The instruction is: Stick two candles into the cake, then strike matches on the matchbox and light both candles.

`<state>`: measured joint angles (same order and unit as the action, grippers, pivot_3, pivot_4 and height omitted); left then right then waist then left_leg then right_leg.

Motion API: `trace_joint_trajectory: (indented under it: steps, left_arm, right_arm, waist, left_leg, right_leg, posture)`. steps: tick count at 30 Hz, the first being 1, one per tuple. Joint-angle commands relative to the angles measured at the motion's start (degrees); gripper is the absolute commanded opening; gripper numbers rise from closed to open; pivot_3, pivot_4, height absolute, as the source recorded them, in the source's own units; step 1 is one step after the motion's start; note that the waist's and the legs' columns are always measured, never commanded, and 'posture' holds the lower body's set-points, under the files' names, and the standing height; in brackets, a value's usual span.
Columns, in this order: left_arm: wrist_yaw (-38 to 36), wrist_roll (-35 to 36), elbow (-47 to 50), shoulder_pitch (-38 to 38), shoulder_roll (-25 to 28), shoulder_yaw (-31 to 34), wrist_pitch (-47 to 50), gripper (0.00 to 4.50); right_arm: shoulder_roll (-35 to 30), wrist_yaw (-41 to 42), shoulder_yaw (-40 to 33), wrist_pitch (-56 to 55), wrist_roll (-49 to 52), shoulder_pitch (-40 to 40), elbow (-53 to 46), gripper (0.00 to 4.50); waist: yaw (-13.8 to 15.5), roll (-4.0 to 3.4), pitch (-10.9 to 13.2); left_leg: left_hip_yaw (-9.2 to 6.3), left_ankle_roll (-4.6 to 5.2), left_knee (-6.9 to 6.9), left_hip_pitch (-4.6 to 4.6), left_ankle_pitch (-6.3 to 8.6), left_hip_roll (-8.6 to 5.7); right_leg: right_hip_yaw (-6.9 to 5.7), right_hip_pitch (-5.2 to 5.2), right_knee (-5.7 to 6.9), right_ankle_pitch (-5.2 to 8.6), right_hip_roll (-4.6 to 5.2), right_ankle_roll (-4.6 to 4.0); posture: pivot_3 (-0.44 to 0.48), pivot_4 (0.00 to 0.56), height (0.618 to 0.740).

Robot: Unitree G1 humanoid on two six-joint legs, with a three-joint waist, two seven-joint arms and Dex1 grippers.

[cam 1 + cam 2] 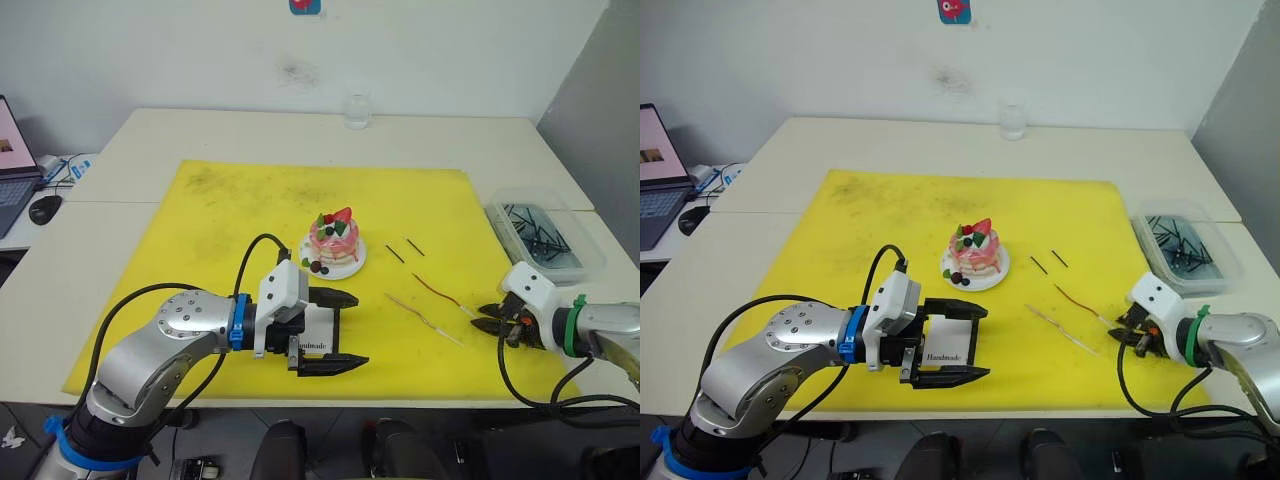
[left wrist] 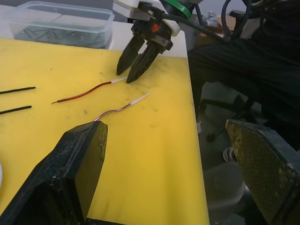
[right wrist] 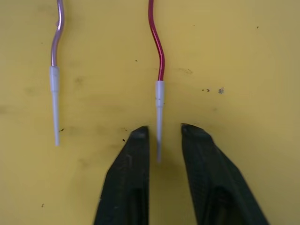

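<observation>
The right gripper point(image 3: 159, 140) sits low on the yellow mat point(image 1: 230, 220), fingers slightly parted with the pale stick end of the dark-red candle point(image 3: 158, 56) between their tips, not yet pinched, while the paler second candle point(image 3: 55, 51) lies just beside it. The left gripper point(image 1: 958, 342) is spread wide in the air above the white matchbox point(image 1: 946, 345) (its print reads "Handmade"). The cake point(image 1: 335, 240) stands just beyond it, the two matches point(image 1: 404, 250) further toward the right gripper.
</observation>
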<state>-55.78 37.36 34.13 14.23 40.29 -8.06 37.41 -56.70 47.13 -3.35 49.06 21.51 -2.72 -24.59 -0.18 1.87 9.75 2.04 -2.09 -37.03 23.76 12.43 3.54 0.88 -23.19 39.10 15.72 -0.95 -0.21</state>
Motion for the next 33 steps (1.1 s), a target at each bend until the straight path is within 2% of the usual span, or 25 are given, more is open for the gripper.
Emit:
trace_joint_trajectory:
  steps: [1, 9, 15, 19, 25, 29, 33]
  left_arm:
    - [0.02, 1.15, 2.63, -0.32, 0.44, 1.12, -0.36, 4.5]
    - [3.45, 1.79, 0.7, -2.3, 0.85, 3.44, 2.21, 4.5]
    - [8.4, 9.08, -4.26, -4.14, -0.31, 9.61, 10.79, 4.5]
    - [12.77, 20.32, -6.3, -1.77, -2.68, 14.7, 18.6, 4.5]
    - [27.04, 45.16, -10.39, 5.21, -8.99, 18.02, 25.07, 4.5]
    - [34.73, 53.87, -12.54, 8.35, -12.13, 16.43, 23.45, 4.5]
    - [40.37, 58.33, -13.86, 11.5, -15.76, 15.78, 20.32, 4.5]
  right_arm:
    - [0.37, -0.56, -0.39, 1.41, 0.7, 0.01, -2.51, 0.03]
    - [1.66, -1.45, -4.57, 7.63, 4.94, -2.41, -4.75, 0.03]
    - [3.48, -2.95, -15.54, 15.96, 13.27, -5.16, -6.31, 0.03]
    - [9.57, -6.11, -22.62, 23.37, 23.38, -10.63, -8.43, 0.03]
    - [22.57, -16.39, -26.83, 30.36, 42.72, -18.91, -10.01, 0.03]
    - [26.16, -29.0, -24.36, 27.66, 60.24, -22.15, -7.07, 0.03]
    - [23.52, -42.12, -17.9, 18.66, 78.91, -21.8, -5.0, 0.03]
  waist:
    - [0.0, 0.0, 0.0]
    - [-0.03, 0.0, 0.0]
    - [-0.09, 0.0, 0.0]
    - [-0.05, 0.03, 0.02]
    - [-0.11, 0.02, 0.01]
    - [-0.15, 0.02, 0.01]
    - [-0.21, 0.02, 0.01]
  left_leg:
    - [0.0, 0.0, 0.0, 0.0, 0.0, 0.0]
    - [-0.02, 0.0, 0.01, -0.01, 0.0, 0.01]
    - [-0.01, 0.0, 0.0, -0.01, 0.0, 0.02]
    - [-0.08, 0.0, 0.01, 0.02, 0.0, 0.04]
    - [-0.11, 0.0, -0.01, 0.06, 0.0, 0.03]
    - [-0.08, 0.0, 0.0, 0.08, 0.0, 0.05]
    - [-0.09, 0.01, -0.01, 0.1, 0.0, 0.01]
  right_leg:
    - [0.0, 0.0, 0.0, 0.0, 0.0, 0.0]
    - [-0.01, 0.0, 0.0, 0.0, 0.0, 0.0]
    - [0.0, 0.0, 0.01, 0.0, 0.0, 0.01]
    - [-0.07, 0.0, 0.0, 0.0, 0.0, 0.01]
    - [-0.06, 0.01, 0.02, -0.03, 0.0, 0.05]
    - [-0.01, 0.01, -0.01, -0.03, 0.02, 0.05]
    - [-0.02, 0.01, 0.0, -0.03, 0.02, 0.05]
  posture:
    - [0.0, 0.15, 0.729]
    - [0.0, 0.15, 0.729]
    - [0.0, 0.15, 0.729]
    - [0.0, 0.15, 0.729]
    - [0.0, 0.15, 0.729]
    - [0.0, 0.15, 0.729]
    - [0.0, 0.15, 0.729]
